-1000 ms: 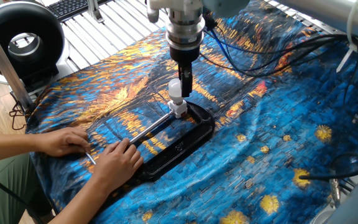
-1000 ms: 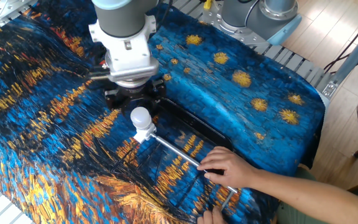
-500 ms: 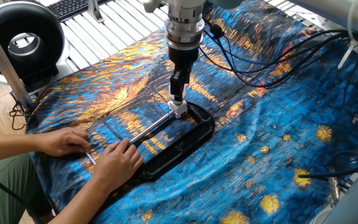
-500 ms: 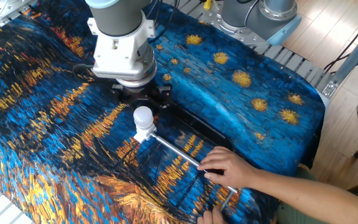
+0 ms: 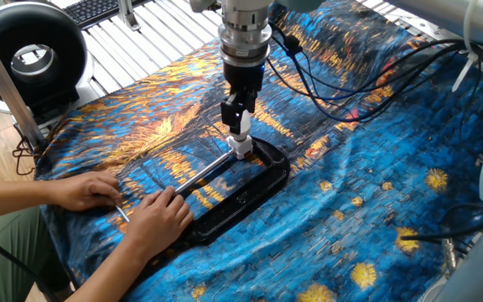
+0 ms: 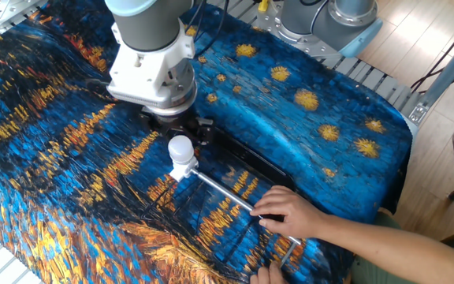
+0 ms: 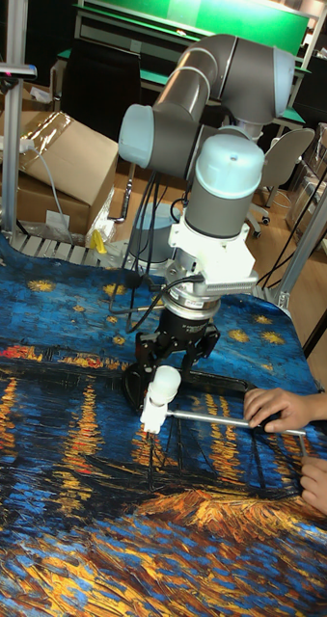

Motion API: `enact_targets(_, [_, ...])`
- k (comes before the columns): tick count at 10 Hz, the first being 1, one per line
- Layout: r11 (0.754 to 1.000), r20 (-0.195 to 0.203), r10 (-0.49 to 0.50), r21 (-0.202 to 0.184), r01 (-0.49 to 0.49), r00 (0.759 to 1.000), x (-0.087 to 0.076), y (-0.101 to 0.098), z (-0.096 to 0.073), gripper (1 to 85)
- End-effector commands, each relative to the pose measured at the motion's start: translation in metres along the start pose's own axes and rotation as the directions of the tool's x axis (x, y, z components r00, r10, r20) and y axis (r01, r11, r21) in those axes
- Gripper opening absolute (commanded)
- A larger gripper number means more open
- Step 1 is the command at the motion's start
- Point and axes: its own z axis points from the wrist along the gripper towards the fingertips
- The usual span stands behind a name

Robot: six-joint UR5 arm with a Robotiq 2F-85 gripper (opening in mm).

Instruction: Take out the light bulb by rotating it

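The light bulb (image 5: 239,130) is small, white and frosted, and stands upright in a white socket (image 5: 241,150) at the end of a metal rod (image 5: 204,172). My gripper (image 5: 238,117) hangs just over its globe, open, with a dark finger on either side and no grip on it. In the other fixed view the light bulb (image 6: 180,147) shows whole in front of the gripper (image 6: 178,130). The tall fixed view shows the light bulb (image 7: 165,382) just below the gripper (image 7: 173,359).
A person's hands (image 5: 153,216) hold the rod down at the table's near edge. A black tray (image 5: 262,189) lies under the socket on a blue and yellow patterned cloth (image 5: 376,168). Cables (image 5: 342,92) trail behind the arm. A round black device (image 5: 28,54) stands at far left.
The gripper has shifted slightly over the table and turned about its axis, ending with its fingers astride the bulb's top. The bulb, rod and hands have not moved.
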Motion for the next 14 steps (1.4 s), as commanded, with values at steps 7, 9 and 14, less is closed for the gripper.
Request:
enact_targets(7, [0.989,0.002,0.146,-0.006,-0.146,0.989,-0.0053,0.0006,0.0030,50.0])
enact_targets(9, [0.985,0.002,0.175,-0.014,-0.175,0.985,-0.0053,0.0025,0.0028,41.7])
enact_targets(14, [0.994,-0.006,0.104,0.021,-0.103,0.995,-0.0020,-0.0052,0.0023,23.7])
